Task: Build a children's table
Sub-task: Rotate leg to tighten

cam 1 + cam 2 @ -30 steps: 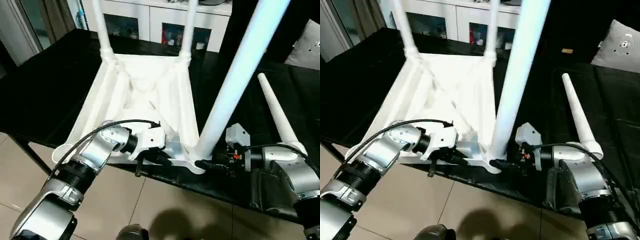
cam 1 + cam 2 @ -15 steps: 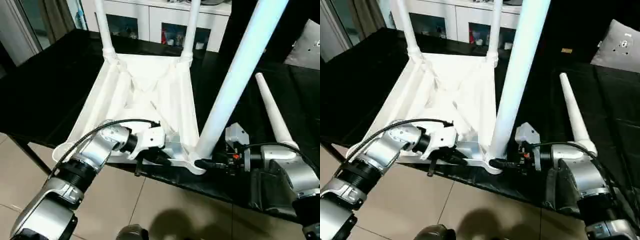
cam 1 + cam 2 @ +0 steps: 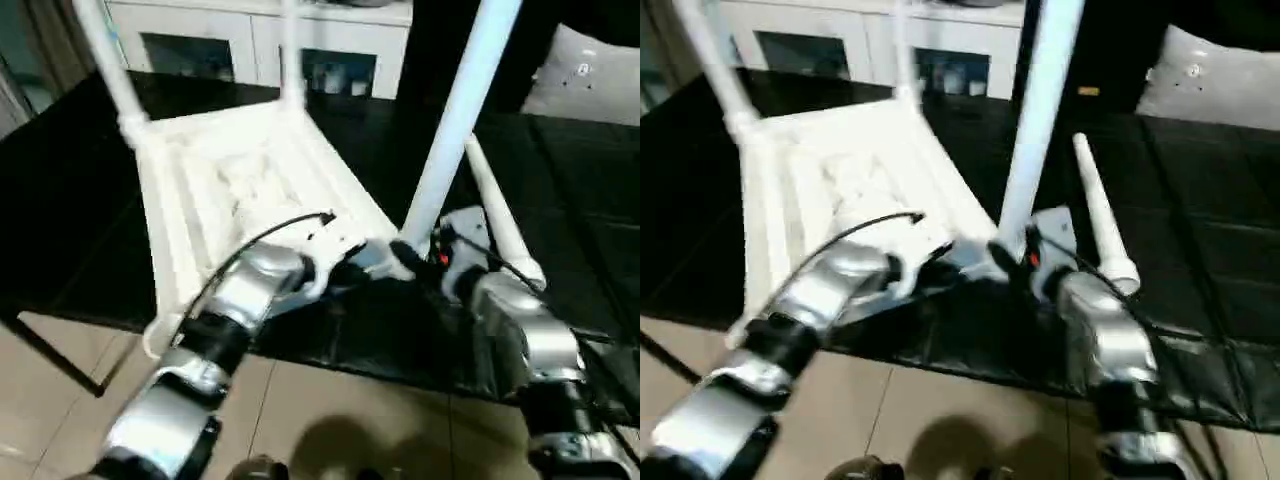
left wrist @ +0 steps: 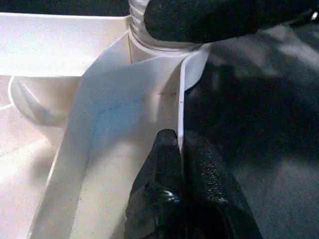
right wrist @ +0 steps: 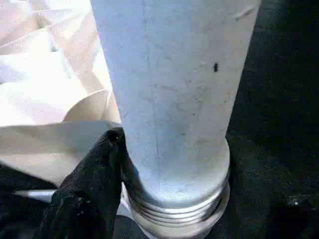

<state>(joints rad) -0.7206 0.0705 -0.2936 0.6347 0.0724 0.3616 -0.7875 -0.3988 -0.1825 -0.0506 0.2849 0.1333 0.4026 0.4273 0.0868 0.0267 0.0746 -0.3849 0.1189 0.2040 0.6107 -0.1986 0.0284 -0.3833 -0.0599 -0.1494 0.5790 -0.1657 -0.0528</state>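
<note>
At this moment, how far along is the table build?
Done: two far legs stand in the upside-down tabletop. In hand: the right gripper is around the base of the third leg at its near corner socket, while the left gripper pinches the tabletop's rim. Left: the fourth leg lies loose on the black surface.

The two head cameras sit side by side and look forward and down over both silver forearms onto the black desk [image 3: 90, 240]. They take in the upturned table top [image 3: 240, 190], three legs standing in it, the loose leg [image 3: 1097, 225] lying on the desk and the white cabinet [image 3: 260, 45] behind, the right eye's picture set slightly aside from the left's. The left wrist camera looks along the left gripper [image 4: 182, 149], very close to the thin edge of the top and the near corner socket [image 4: 159, 47]. The right wrist camera looks along one black finger [image 5: 87, 194], tight on the upright leg [image 5: 172, 94] at that same socket. That corner is common to all four.
</note>
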